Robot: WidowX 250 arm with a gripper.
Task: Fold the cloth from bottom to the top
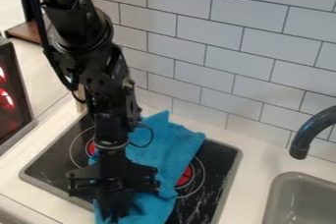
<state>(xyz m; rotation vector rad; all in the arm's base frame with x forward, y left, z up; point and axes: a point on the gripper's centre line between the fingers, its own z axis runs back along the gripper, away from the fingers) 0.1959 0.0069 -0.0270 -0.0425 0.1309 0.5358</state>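
Pale grey tiles laid in offset rows cover the wall (249,46) behind a white countertop (255,169). The black robot arm (105,78) comes down from the upper left, in front of a dark stovetop (224,159) set into the counter. Across the stovetop lies the blue cloth (167,144), rumpled, with a pointed corner toward the wall and its near end at the bottom edge of the view. To the right is a grey sink (274,188), a dark curved faucet (314,128) above it. The gripper (114,214) is down at the cloth's near part, nearly shut; whether it is pinching fabric cannot be told. Red burner marks (185,175) show on either side of the cloth.
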